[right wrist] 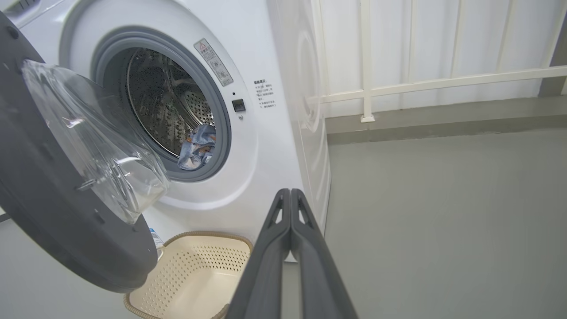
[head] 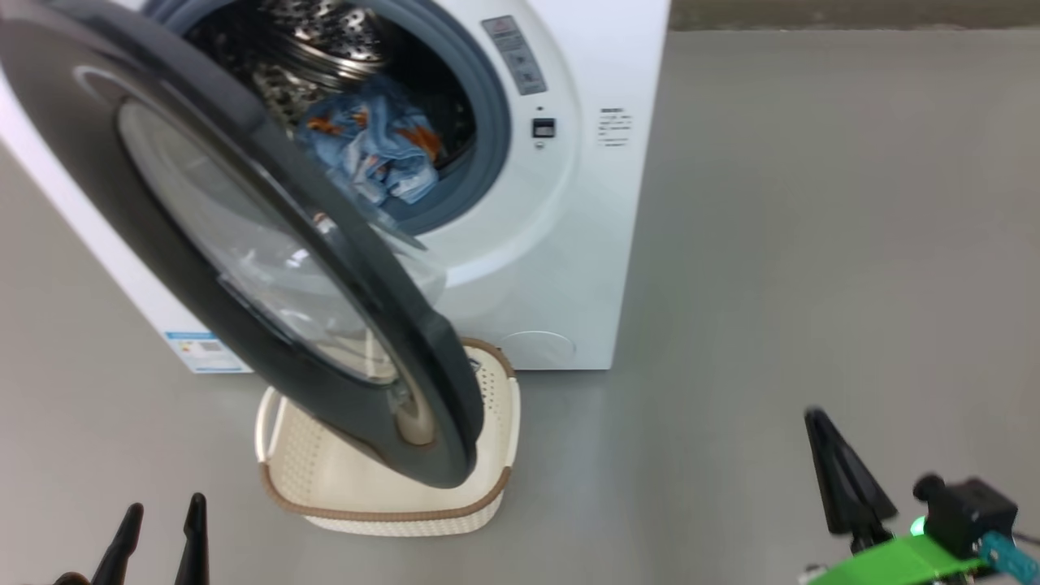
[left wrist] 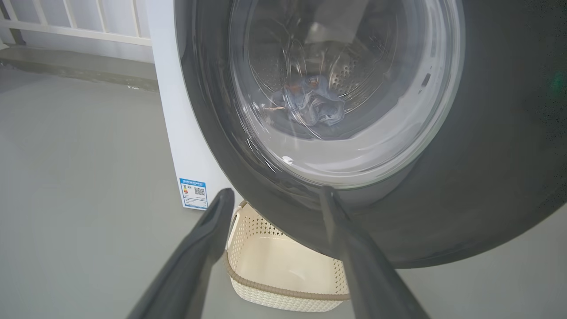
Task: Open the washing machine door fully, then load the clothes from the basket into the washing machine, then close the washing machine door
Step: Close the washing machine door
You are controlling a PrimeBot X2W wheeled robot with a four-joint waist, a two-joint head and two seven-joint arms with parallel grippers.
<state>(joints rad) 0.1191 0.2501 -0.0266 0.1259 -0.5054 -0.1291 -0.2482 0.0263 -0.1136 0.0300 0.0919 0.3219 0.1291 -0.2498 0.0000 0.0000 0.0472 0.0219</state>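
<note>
Right end effector (right wrist: 290, 197) first: its two dark fingers are clenched flat against each other with nothing between them. It hangs low over the grey floor (head: 812, 244) in front of the washing machine (head: 552, 244), off toward that machine's right front corner.

Over to the left end effector (head: 164, 508): released, fingers spread wide and empty, pointing at the washing machine from the front. The outer face of the washing machine door (head: 244, 244) looms right ahead of it. In the left wrist view one fingertip overlaps the door's black rim, but whether it touches, I can't tell.

The door stands swung out from the washing machine's front, partway open, hinged on the machine's left side. Its glass bowl bulges back toward the opening.

Below the door's lower edge, on the floor just in front of the washing machine's foot, sits the basket (head: 390, 513), bare cream bottom showing.

And the clothes (head: 374, 150)? Inside the washing machine, a crumpled blue bundle at the mouth of the steel drum (head: 325, 41), just behind the grey seal (head: 487, 114).

A blue label sticker (head: 203, 349) shows low on the washing machine at its left edge. Behind the machine runs a white railing (right wrist: 434, 82).
</note>
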